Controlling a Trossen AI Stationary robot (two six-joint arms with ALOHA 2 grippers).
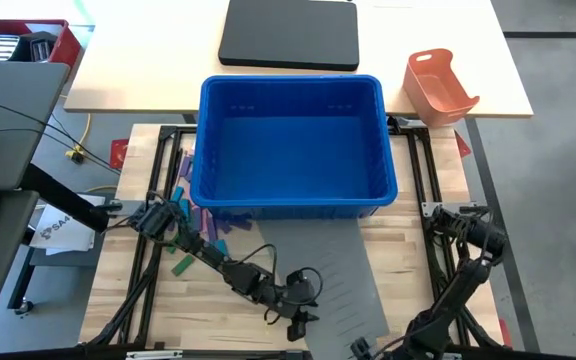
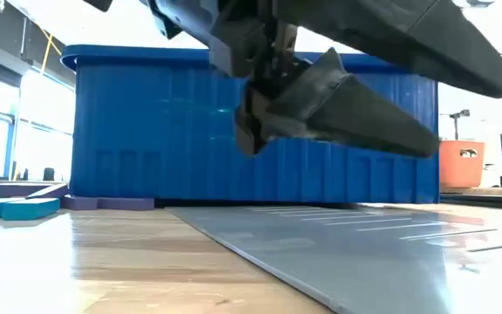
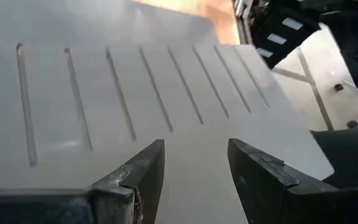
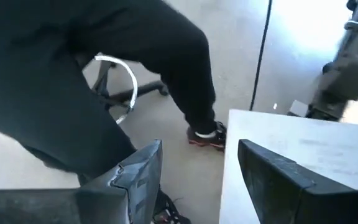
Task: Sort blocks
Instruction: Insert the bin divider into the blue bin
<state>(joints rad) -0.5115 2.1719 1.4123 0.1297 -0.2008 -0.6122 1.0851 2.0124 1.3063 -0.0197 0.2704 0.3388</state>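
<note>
Left gripper (image 1: 300, 322) parted, empty, over grey divider sheet (image 1: 343, 290), bottom centre; next reach blocks (image 1: 200, 222) at left.

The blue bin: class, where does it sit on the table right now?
In the high view the blue bin sits at the table's far middle, blocks scattered by its near-left corner, the grey slotted sheet just before it.

A blue bin (image 1: 292, 143) sits behind a grey slotted sheet (image 1: 343, 278) (orange tray (image 1: 438, 86) farther back).

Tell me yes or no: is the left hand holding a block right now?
No. The left hand hangs open over the grey divider sheet with nothing between its fingers.
</note>
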